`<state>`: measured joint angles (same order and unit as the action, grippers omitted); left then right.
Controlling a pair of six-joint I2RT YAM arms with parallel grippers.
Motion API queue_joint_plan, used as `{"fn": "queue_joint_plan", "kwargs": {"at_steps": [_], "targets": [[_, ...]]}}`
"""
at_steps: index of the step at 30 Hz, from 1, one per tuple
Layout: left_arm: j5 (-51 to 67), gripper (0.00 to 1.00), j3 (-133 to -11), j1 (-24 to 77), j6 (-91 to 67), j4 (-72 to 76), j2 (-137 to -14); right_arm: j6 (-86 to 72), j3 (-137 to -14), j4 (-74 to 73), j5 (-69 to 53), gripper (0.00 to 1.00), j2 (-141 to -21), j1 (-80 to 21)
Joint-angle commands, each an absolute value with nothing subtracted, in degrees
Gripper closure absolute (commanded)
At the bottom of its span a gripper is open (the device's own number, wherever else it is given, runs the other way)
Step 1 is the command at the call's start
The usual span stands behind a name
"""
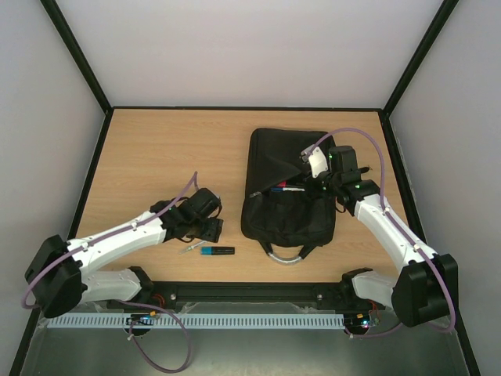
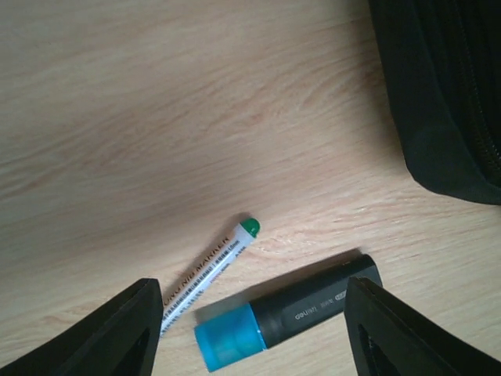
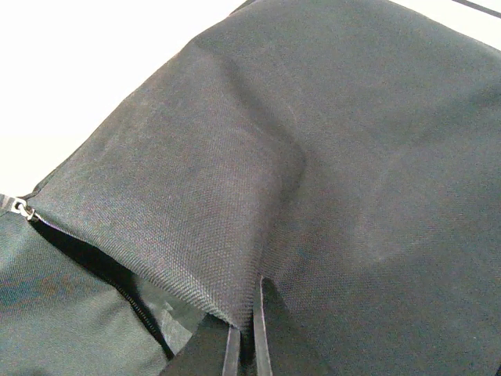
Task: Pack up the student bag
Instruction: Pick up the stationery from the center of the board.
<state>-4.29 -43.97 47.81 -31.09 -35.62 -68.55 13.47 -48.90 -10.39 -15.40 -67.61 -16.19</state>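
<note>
The black student bag [image 1: 286, 184] lies right of centre with its grey handle loop [image 1: 286, 258] toward me and its flap lifted; pens show inside the opening. My right gripper [image 1: 313, 174] is shut on the bag's flap edge [image 3: 235, 235] and holds it up. My left gripper [image 1: 205, 229] is open and hovers low over a black highlighter with a blue cap [image 2: 286, 312] and a thin white marker with a green tip [image 2: 210, 272]; both lie on the table between its fingers [image 2: 125, 333]. The bag's corner [image 2: 446, 94] shows at the upper right of the left wrist view.
The wooden table [image 1: 156, 157] has black-edged walls on three sides. The highlighter [image 1: 218, 251] and the marker [image 1: 192, 248] lie near the front edge, left of the bag. A rail [image 1: 250, 294] runs between the arm bases.
</note>
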Motion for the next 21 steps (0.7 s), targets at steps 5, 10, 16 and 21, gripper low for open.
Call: {"fn": "queue_joint_plan", "kwargs": {"at_steps": [5,10,16,21], "targets": [[-1.61,0.30,-44.53,49.70,-36.10,-39.47,-70.34,12.46,-51.02,-8.00,-19.49,0.99,-67.07,-15.96],[-4.32,0.31,-43.61,55.04,-45.58,-40.71,-71.37,12.48,-51.21,-8.17,-20.11,0.99,-67.76,-15.93],[-10.46,0.27,-41.01,61.47,-69.81,-35.44,-66.61,12.58,-51.24,-8.22,-20.34,0.99,-67.90,-15.88],[-14.58,0.28,-37.23,63.32,-87.10,-32.73,-63.75,12.48,-51.28,-8.52,-20.57,0.99,-67.90,-15.85]]}}
